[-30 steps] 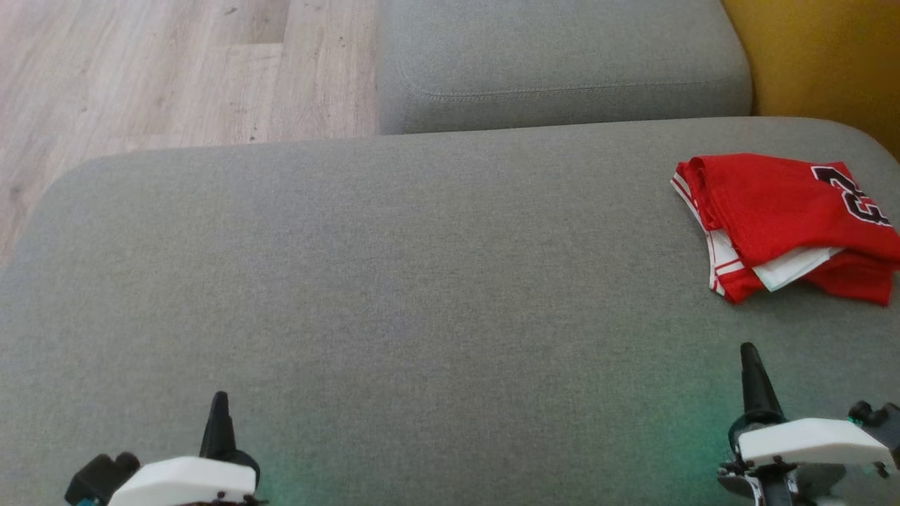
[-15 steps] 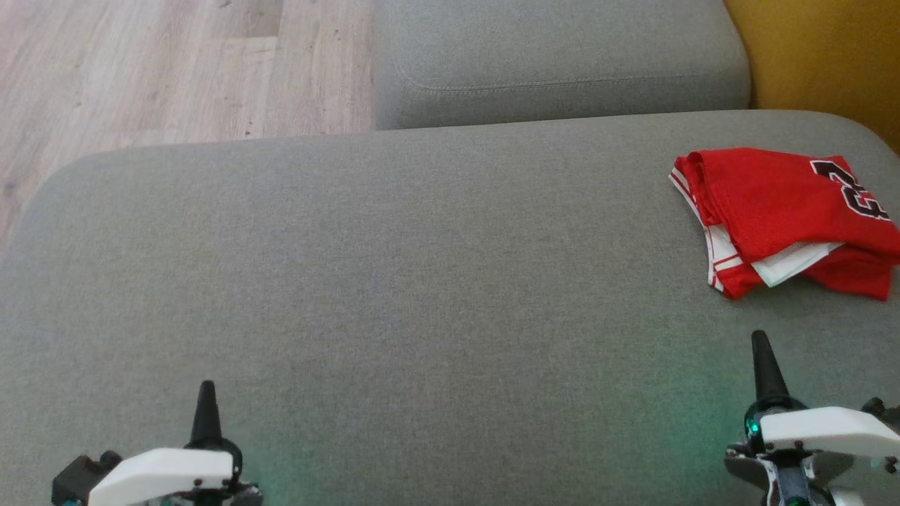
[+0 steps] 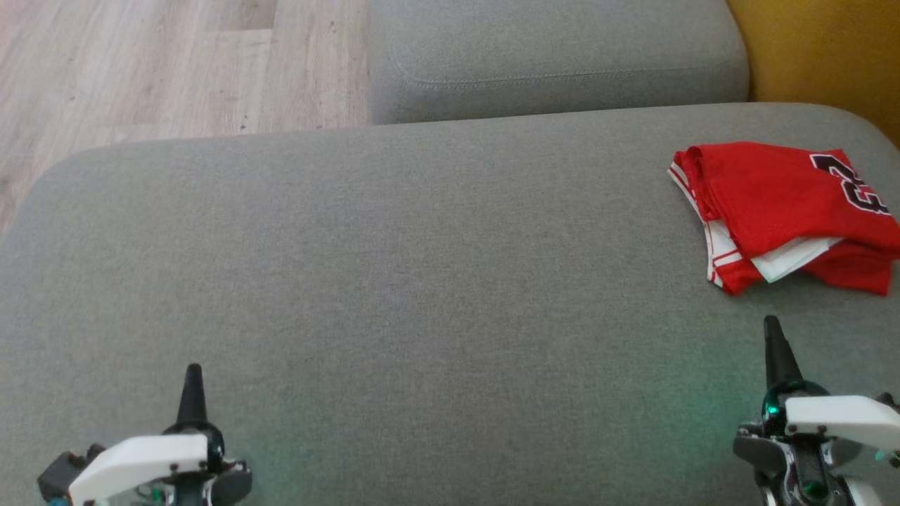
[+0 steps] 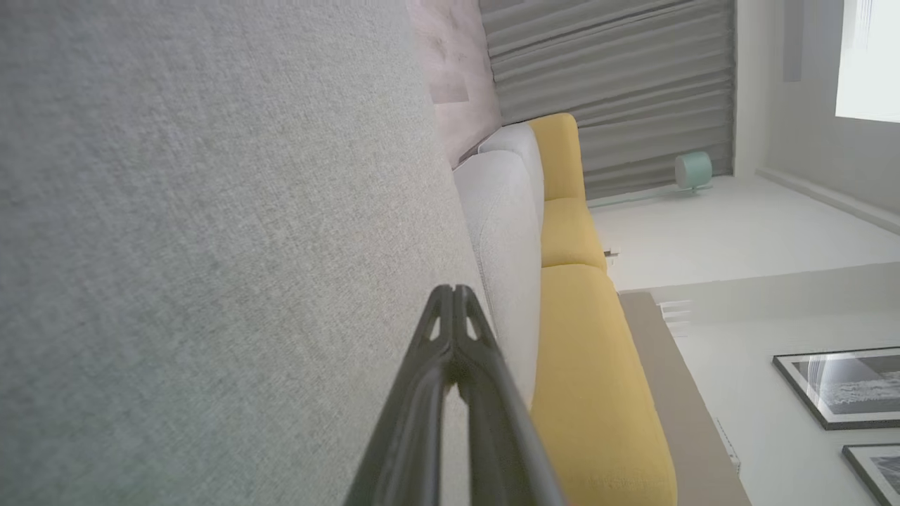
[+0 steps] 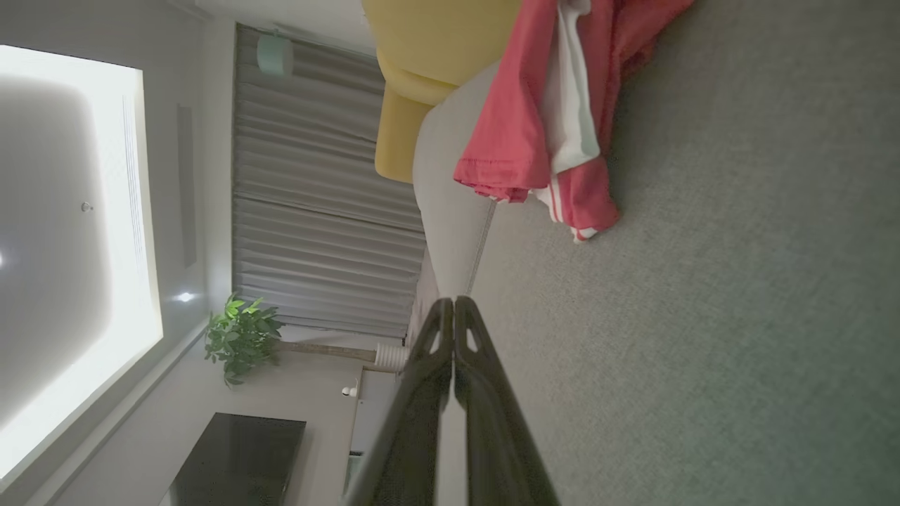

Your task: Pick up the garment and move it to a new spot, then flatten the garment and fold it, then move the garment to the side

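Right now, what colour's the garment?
Red garment with white trim and a dark number; clearest in the head view.

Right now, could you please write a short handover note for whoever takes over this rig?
Left gripper: shut, empty, at the near left of the cushion.
Right gripper: shut, empty, just short of the jersey, not touching it.
The jersey lies roughly folded at the cushion's far right.
Done: apparently folded and set aside.
Left: likely nothing, or perhaps tidy the white layer sticking out.

Past the right gripper (image 5: 454,303), its two dark fingers pressed together, the folded red garment (image 5: 534,119) lies apart on the grey cushion (image 5: 738,316).
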Tool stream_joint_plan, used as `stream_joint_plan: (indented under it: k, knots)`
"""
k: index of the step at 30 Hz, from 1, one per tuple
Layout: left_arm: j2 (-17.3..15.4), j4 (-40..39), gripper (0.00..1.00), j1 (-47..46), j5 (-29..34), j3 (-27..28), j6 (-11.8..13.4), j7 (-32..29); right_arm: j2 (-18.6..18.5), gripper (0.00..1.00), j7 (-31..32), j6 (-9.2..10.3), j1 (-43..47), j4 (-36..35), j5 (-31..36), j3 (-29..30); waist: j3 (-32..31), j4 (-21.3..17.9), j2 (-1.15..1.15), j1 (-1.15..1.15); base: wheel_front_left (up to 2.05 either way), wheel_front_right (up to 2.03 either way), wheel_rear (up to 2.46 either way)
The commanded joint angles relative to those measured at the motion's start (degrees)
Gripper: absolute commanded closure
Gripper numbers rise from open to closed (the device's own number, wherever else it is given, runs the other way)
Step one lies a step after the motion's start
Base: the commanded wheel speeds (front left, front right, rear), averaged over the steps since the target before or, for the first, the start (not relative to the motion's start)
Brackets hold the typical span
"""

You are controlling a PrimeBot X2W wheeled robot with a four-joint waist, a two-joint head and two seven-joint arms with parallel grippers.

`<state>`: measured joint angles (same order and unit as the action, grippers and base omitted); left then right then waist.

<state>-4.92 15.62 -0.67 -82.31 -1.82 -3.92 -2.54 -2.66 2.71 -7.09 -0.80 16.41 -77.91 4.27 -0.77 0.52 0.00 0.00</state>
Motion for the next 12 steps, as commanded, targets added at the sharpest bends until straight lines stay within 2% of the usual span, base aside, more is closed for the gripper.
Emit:
stream_joint_plan:
  k: [1,12]
  knots:
    - [-0.19,-1.66,1.0,-3.52,-1.1,2.4,-0.56,-0.47,-1.05,1.0,0.52,-0.33,-3.24,-2.24,-1.66,-0.64,0.05,-0.03,0.0,0.0,0.0,0.0,0.0]
    - [0.88,-1.61,1.0,-4.6,-6.0,5.45,-2.19,-2.22,-1.04,1.0,1.8,-0.37,-4.34,-2.35,-9.01,0.32,0.54,-0.29,0.0,0.0,0.0,0.0,0.0]
